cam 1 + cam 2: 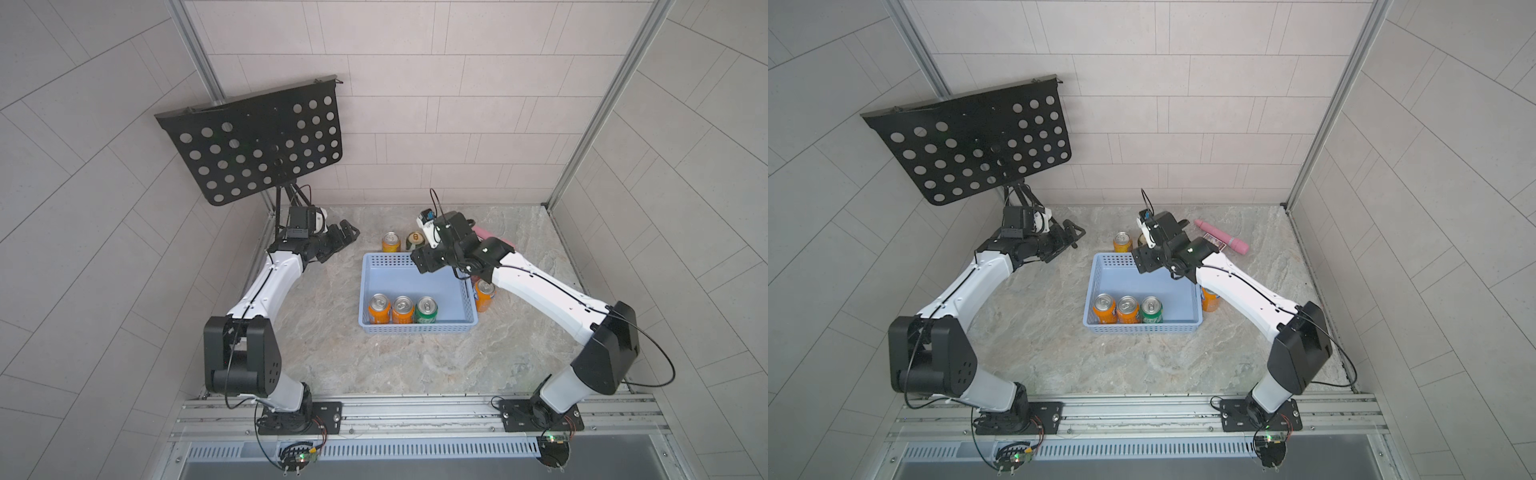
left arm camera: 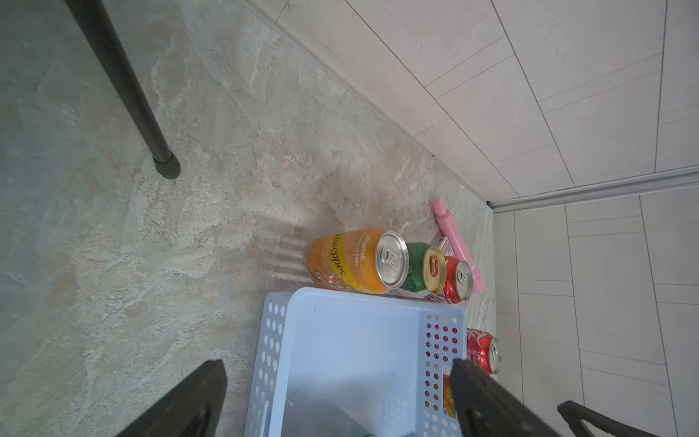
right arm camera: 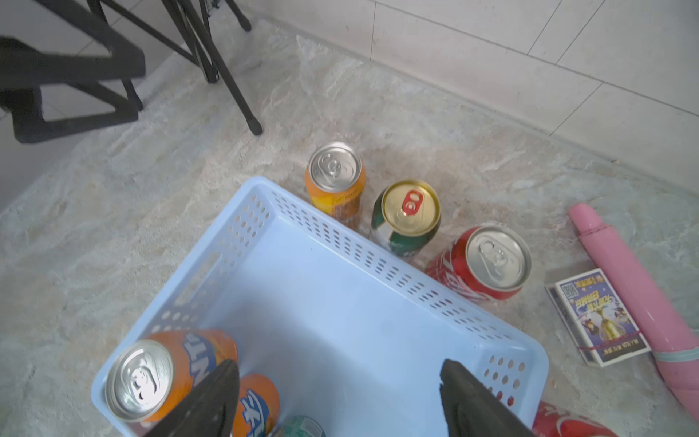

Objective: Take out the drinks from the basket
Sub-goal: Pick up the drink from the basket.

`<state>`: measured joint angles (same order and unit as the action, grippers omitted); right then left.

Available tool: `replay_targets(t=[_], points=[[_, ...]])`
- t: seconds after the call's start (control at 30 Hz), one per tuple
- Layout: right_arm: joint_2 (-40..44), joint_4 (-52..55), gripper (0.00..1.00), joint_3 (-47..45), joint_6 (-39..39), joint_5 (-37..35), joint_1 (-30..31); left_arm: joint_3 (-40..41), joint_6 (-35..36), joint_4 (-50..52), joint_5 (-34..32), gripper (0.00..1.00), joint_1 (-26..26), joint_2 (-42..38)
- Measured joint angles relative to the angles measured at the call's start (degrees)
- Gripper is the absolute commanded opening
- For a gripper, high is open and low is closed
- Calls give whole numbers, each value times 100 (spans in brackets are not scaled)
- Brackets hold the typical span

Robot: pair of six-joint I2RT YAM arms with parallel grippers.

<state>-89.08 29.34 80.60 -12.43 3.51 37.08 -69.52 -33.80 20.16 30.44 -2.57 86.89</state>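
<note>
The light blue basket (image 1: 415,329) (image 1: 1142,326) holds two orange cans (image 1: 379,308) (image 1: 403,309) and a green can (image 1: 426,309) along its near wall. Behind it on the table stand an orange can (image 1: 391,242) and a dark green-and-white can (image 3: 406,219). A red can (image 3: 488,265) stands beside those. Right of the basket are another orange can (image 1: 484,295) and a second red can (image 2: 486,350). My right gripper (image 3: 338,369) hangs open and empty over the basket's middle. Left of the basket's far end, my left gripper (image 2: 338,372) is open and empty.
A black perforated music stand (image 1: 257,145) rises at the back left, its legs (image 3: 234,87) on the table. A pink tube (image 1: 1223,237) and a small patterned card box (image 3: 601,318) lie at the back right. Tiled walls close in three sides.
</note>
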Motion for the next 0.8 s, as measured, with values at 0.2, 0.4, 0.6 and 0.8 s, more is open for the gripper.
replay_targets(t=[0.2,0.4,0.6,0.8], points=[[603,-83,87,-1010,44,452,20,79,205,186,-92,100,-177,-111],[809,-81,87,-1576,87,686,175,79,280,264,-181,100,-313,-114],[809,-17,87,-1773,177,852,326,79,280,291,-249,100,-341,-114],[778,76,88,-1775,234,925,435,79,282,295,-286,100,-341,-111]])
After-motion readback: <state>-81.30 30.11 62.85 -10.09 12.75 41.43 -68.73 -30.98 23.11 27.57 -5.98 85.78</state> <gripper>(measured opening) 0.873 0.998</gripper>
